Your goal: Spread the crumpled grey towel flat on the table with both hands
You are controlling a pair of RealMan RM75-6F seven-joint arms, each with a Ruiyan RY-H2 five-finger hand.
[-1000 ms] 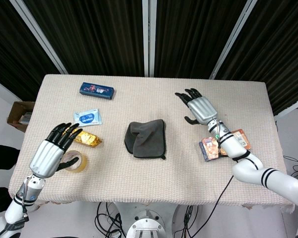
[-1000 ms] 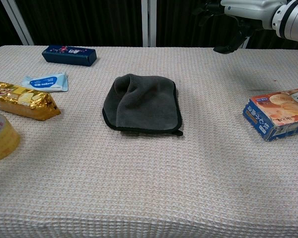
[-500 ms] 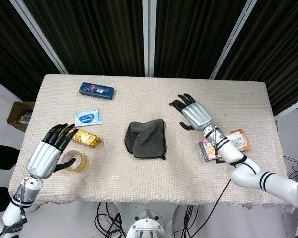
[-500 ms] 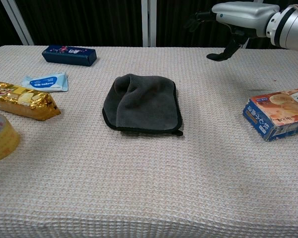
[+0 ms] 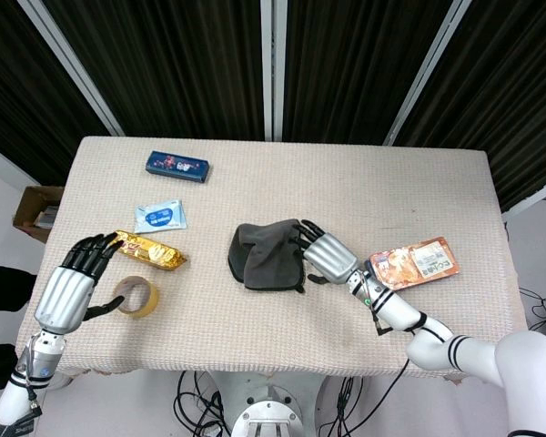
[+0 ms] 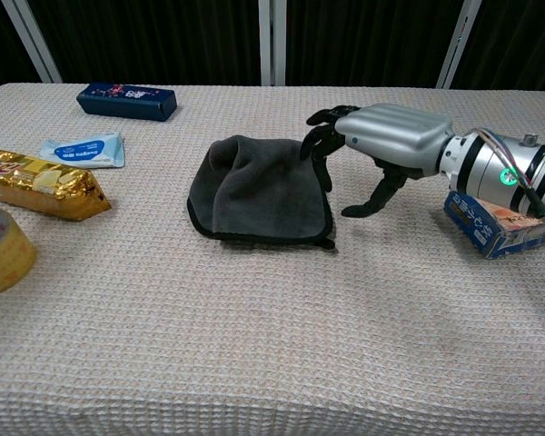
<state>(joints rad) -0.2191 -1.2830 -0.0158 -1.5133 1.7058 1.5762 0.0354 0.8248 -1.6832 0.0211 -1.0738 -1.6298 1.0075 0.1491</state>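
The grey towel [image 5: 262, 257] lies crumpled and folded over in the middle of the table [image 5: 282, 346]; the chest view shows the same towel [image 6: 254, 191]. My right hand [image 5: 326, 255] hangs low at the towel's right edge, and the chest view has this hand [image 6: 391, 143] with its fingertips [image 6: 318, 143] over the towel's upper right corner. The thumb points down to the cloth-covered table beside the towel, and nothing is gripped. My left hand [image 5: 67, 286] hovers near the table's left edge with fingers apart, holding nothing. It is outside the chest view.
A tape roll [image 5: 135, 296] and a gold packet [image 5: 152, 252] lie beside my left hand. A white wipes pack [image 5: 161, 217] and a blue box [image 5: 177, 166] sit further back. An orange snack box [image 5: 413, 262] lies right of my right wrist.
My right hand has swept down and leftward from the far right of the table to the towel's right edge. My left hand has drawn back slightly toward the table's near left edge.
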